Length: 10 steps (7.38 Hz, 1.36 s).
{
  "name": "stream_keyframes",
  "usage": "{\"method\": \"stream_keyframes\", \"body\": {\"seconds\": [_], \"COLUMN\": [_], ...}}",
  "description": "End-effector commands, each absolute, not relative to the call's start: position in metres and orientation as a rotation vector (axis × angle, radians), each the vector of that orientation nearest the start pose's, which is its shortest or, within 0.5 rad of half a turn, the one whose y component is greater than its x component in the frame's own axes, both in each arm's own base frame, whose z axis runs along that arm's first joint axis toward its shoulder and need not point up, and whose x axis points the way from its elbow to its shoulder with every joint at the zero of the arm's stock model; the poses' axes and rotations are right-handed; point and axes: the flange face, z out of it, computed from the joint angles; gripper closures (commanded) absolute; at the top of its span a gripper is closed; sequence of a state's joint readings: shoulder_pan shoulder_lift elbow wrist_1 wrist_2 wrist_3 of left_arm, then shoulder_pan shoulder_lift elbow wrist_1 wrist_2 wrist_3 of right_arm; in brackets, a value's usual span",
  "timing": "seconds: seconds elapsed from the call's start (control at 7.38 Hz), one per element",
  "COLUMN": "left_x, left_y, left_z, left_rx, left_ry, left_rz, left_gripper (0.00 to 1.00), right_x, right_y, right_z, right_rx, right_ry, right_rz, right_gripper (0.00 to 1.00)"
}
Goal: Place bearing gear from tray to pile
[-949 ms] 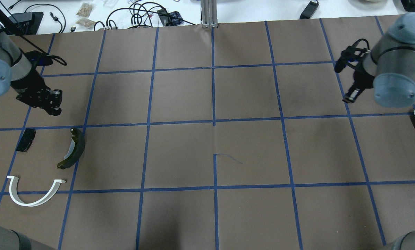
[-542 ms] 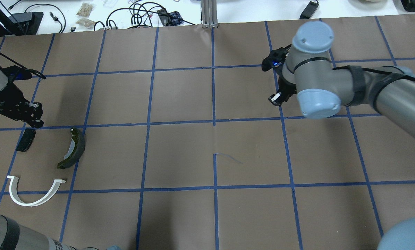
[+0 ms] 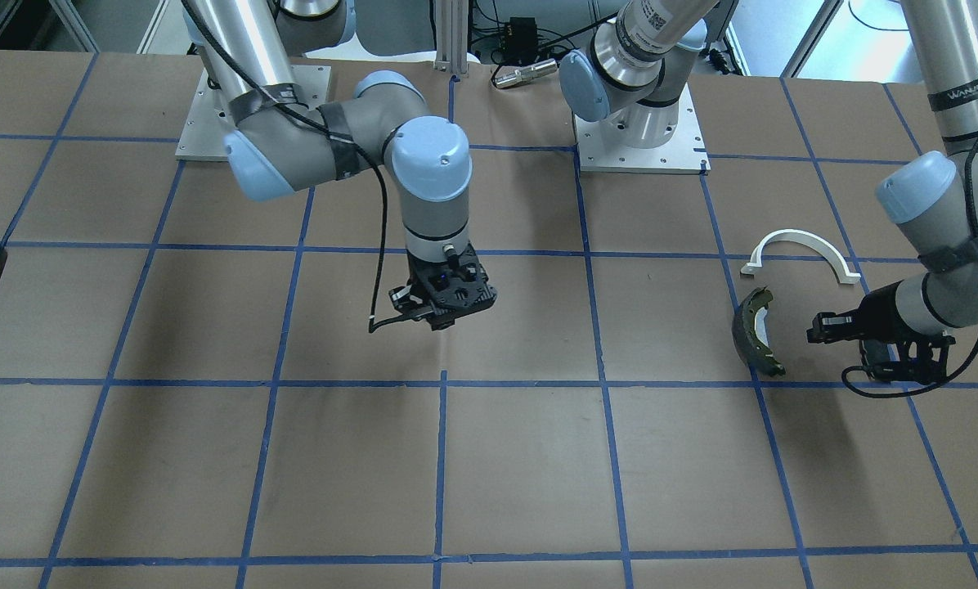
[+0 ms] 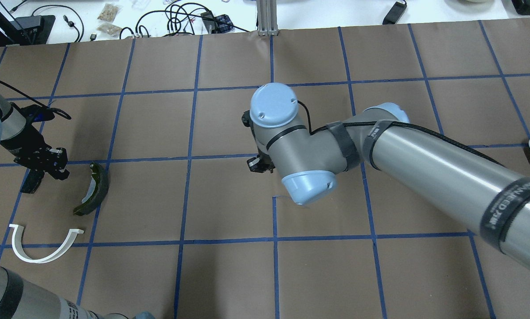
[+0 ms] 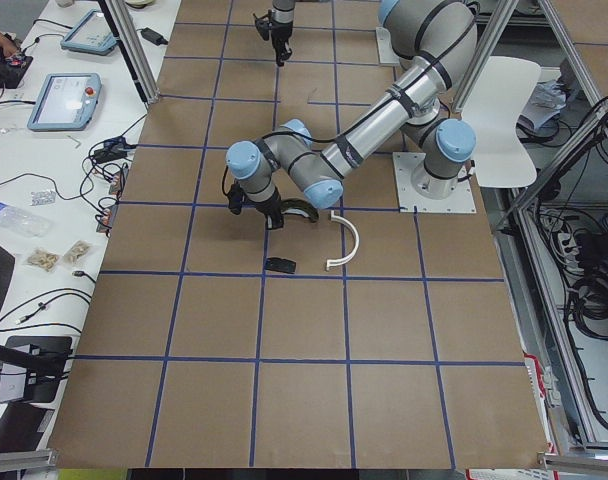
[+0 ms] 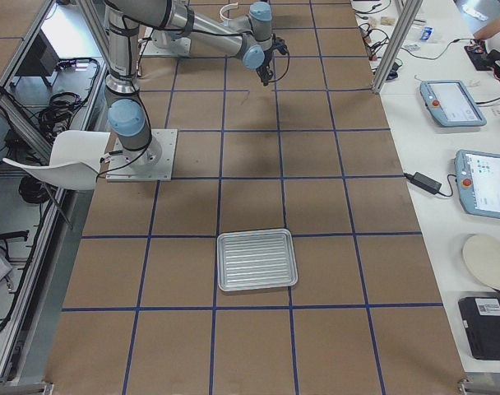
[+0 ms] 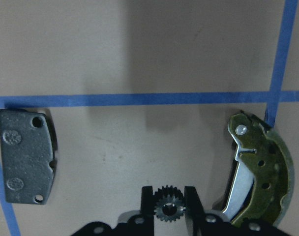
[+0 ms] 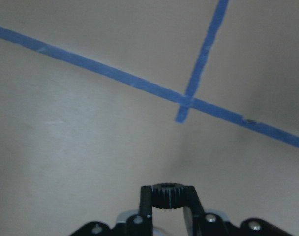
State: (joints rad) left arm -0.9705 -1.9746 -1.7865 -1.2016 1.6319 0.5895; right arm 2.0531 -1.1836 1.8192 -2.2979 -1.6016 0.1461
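– Both arms have shifted since half a second ago. The right gripper (image 4: 257, 164) has swung from the right-hand squares to the middle of the brown paper-covered table with its blue tape grid (image 4: 229, 274). The left gripper (image 4: 57, 168) has slid in among the pile of three loose parts (image 4: 97, 190).

– What does the left one carry?

– Its wrist view shows the fingers (image 7: 191, 201) clenched on a small black toothed bearing gear (image 7: 169, 210), pinched from both sides.

– Where does that sit in the pile?

– Between the flat dark-grey rectangular pad with corner holes (image 7: 27, 155) and the curved olive-and-black brake shoe (image 7: 265, 182), apart from both. The white plastic half-ring bracket (image 3: 793, 236) lies near, on the robot's side of the shoe. Whether the gear touches the paper, I cannot tell.

– And the right one?

– Clamped as well, on a second black toothed gear (image 8: 168, 194), with a blue tape crossing just ahead of it in the wrist view.

– The tray?

– The pale silvery ribbed rectangular tray with rounded corners (image 6: 256, 260) lies flat at the table's right end, well apart from both grippers and the pile.
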Motion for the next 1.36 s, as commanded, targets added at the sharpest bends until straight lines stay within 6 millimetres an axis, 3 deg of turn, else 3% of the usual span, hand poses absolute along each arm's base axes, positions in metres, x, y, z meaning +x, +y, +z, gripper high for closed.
{"method": "stream_keyframes", "body": {"seconds": [0.0,0.14,0.27,0.41,0.54,0.68,0.81,0.95,1.08,1.22], "left_x": [0.202,0.201,0.201,0.201,0.201,0.201,0.201,0.201,0.193,0.172], "left_y": [-0.52,-0.518,-0.517,-0.516,-0.517,-0.516,-0.518,-0.522,-0.529,-0.547], "left_z": [0.191,0.185,0.185,0.183,0.183,0.183,0.186,0.193,0.204,0.228], "left_rx": [0.004,0.002,-0.001,-0.001,-0.006,-0.001,-0.004,-0.007,0.006,-0.003], "left_ry": [3.222,3.228,3.23,3.23,3.231,3.23,3.23,3.222,3.21,3.215], "left_rz": [0.43,0.449,0.448,0.455,0.454,0.455,0.445,0.421,0.391,0.318], "left_gripper": [1.0,1.0,1.0,1.0,0.91,0.34,0.14,0.0,0.0,0.0], "right_x": [0.445,0.449,0.452,0.452,0.448,0.434,0.399,0.358,0.307,0.254], "right_y": [-0.44,-0.44,-0.442,-0.457,-0.481,-0.509,-0.543,-0.565,-0.577,-0.581], "right_z": [0.213,0.201,0.203,0.225,0.251,0.275,0.298,0.331,0.369,0.4], "right_rx": [-0.4,-0.398,-0.366,-0.347,-0.326,-0.308,-0.307,-0.329,-0.367,-0.375], "right_ry": [3.101,3.093,3.074,3.06,3.069,3.082,3.093,3.09,3.09,3.097], "right_rz": [-0.124,-0.087,-0.09,-0.161,-0.165,-0.152,-0.123,-0.138,-0.165,-0.154], "right_gripper": [0.83,0.51,0.04,0.0,0.0,0.0,0.0,0.0,0.0,0.0]}}
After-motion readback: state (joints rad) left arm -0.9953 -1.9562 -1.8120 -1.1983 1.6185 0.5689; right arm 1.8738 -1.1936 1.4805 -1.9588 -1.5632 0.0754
